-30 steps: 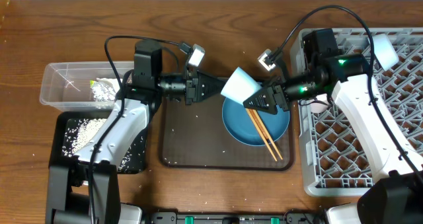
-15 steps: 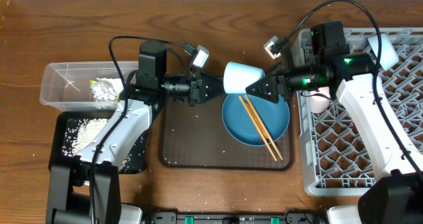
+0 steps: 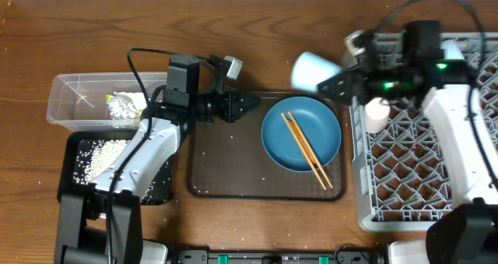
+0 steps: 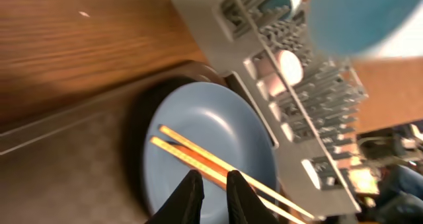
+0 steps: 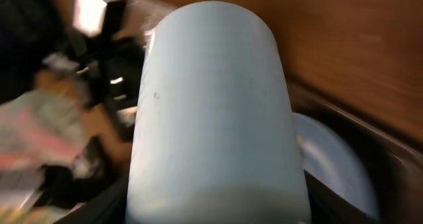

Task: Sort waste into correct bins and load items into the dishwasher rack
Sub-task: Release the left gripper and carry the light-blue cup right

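Right gripper (image 3: 342, 79) is clamped on the pale blue plastic cup (image 3: 313, 69), held just beyond the grey plastic dishwasher rack's (image 3: 362, 186) far-left corner, long axis roughly level and pointing away from the rack; left gripper (image 3: 247, 104), fingers nearly together and empty, sits well farther off.

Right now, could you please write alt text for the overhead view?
The right gripper holds a pale blue cup on its side above the table beside the dishwasher rack. On the brown tray, a blue plate carries two chopsticks; the left gripper hovers near the tray's upper edge.
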### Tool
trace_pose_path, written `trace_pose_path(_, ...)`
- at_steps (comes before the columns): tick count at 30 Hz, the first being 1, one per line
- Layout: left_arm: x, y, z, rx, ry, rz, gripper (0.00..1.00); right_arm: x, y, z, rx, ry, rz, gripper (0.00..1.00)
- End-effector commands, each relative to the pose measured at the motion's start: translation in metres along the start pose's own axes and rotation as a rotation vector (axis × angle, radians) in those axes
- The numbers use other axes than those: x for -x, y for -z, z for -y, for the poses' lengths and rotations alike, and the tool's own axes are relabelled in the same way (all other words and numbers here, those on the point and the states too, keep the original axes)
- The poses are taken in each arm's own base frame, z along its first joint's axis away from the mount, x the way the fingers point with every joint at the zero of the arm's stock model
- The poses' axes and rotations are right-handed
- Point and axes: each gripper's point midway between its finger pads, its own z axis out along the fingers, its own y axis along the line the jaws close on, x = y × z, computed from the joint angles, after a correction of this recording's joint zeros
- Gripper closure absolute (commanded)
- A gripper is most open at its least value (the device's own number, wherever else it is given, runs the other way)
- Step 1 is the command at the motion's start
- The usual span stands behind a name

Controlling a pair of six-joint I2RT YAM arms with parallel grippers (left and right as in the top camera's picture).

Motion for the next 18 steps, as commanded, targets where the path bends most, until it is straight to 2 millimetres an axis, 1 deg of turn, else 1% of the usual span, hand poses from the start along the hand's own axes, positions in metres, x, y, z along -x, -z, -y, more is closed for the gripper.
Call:
trace_pose_path(1, -0.001, -0.001, -0.011, 0.057, -0.014, 0.005, 0.83, 0.014, 0.041, 0.042, -0.294, -0.099, 0.049, 0.85)
trace_pose_path(3, 0.000, -0.001, -0.011, 0.058, -0.015, 0.007, 0.83, 0.011, 0.072, 0.073, -0.505, -0.183, 0.049, 0.83)
trace_pose_path(5, 0.000, -0.001, -0.011, 0.058, -0.016, 0.007, 0.83, 0.005, 0.095, 0.094, -0.661, -0.257, 0.050, 0.83)
trace_pose_path(7, 0.000, -0.001, -0.011, 0.058, -0.015, 0.007, 0.83, -0.007, 0.122, 0.116, -0.839, -0.350, 0.053, 0.84)
trace_pose_path(8, 0.000, -0.001, -0.011, 0.058, -0.016, 0.007, 0.83, -0.012, 0.132, 0.124, -0.902, -0.380, 0.051, 0.83)
trace_pose_path(10, 0.000, -0.001, -0.012, 0.065, -0.016, 0.009, 0.83, -0.022, 0.149, 0.136, -1.009, -0.425, 0.043, 0.83)
trace_pose_path(12, 0.000, -0.001, -0.012, 0.065, -0.016, 0.009, 0.83, -0.027, 0.163, 0.144, -1.081, -0.442, 0.040, 0.83)
trace_pose_path(15, 0.000, -0.001, -0.012, 0.065, -0.016, 0.009, 0.83, -0.029, 0.177, 0.152, -1.148, -0.452, 0.048, 0.83)
trace_pose_path(18, 0.000, -0.001, -0.012, 0.065, -0.016, 0.009, 0.83, -0.034, 0.185, 0.157, -1.185, -0.467, 0.046, 0.83)
